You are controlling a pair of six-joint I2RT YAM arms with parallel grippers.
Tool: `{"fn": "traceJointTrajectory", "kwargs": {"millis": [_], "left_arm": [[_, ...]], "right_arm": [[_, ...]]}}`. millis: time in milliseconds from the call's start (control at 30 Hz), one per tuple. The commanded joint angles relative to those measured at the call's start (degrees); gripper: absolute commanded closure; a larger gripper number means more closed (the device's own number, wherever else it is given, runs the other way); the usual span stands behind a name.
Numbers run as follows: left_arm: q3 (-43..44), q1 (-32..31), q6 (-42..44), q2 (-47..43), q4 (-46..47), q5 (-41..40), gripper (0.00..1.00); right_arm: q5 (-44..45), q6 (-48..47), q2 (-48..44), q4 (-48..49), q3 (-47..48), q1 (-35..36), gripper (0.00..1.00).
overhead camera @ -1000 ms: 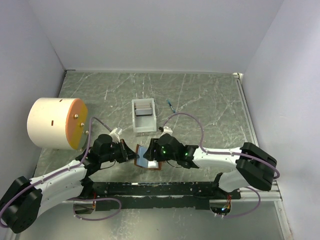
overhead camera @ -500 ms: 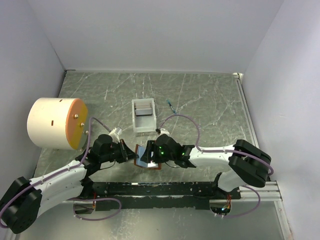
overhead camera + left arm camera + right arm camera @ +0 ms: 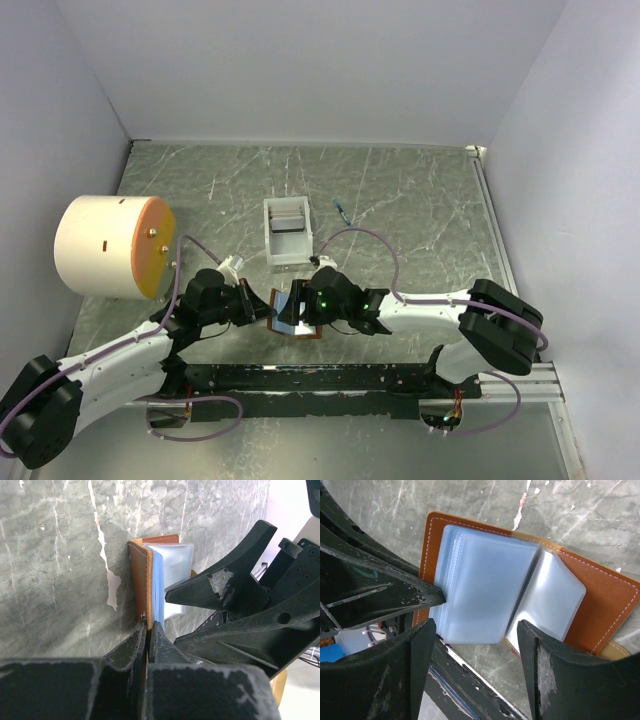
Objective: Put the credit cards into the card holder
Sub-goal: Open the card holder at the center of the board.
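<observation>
From above, the card holder is seen lying open between the two wrists, just ahead of the arm bases. The left gripper is set at its left edge, the right gripper over its middle. The credit cards are made out only as dark shapes in a white box just beyond the card holder, on the side away from the bases. Both arms are judged about equally near them, but only the right one is free.

In the left wrist view, the left gripper is shown pinched on the brown cover edge of the card holder, whose long axis runs straight away from the jaws.

In the right wrist view, the right gripper is spread wide and nothing is held. The pale pockets of the card holder lie directly beneath it — so a card would have to be fetched from beyond the card holder.
</observation>
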Motion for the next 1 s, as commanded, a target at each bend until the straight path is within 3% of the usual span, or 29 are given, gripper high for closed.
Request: {"fn": "traceJointTrajectory", "kwargs": {"millis": [0, 967], "left_arm": [[-0.3, 0.15, -0.15, -0.27, 0.92, -0.83, 0.93], [-1.09, 0.13, -0.52, -2.04, -0.48, -1.92, 0.93]], "right_arm": [[-0.46, -0.16, -0.26, -0.05, 1.26, 0.1, 0.33], [0.85, 0.12, 1.82, -2.42, 2.16, 0.01, 0.37]]}}
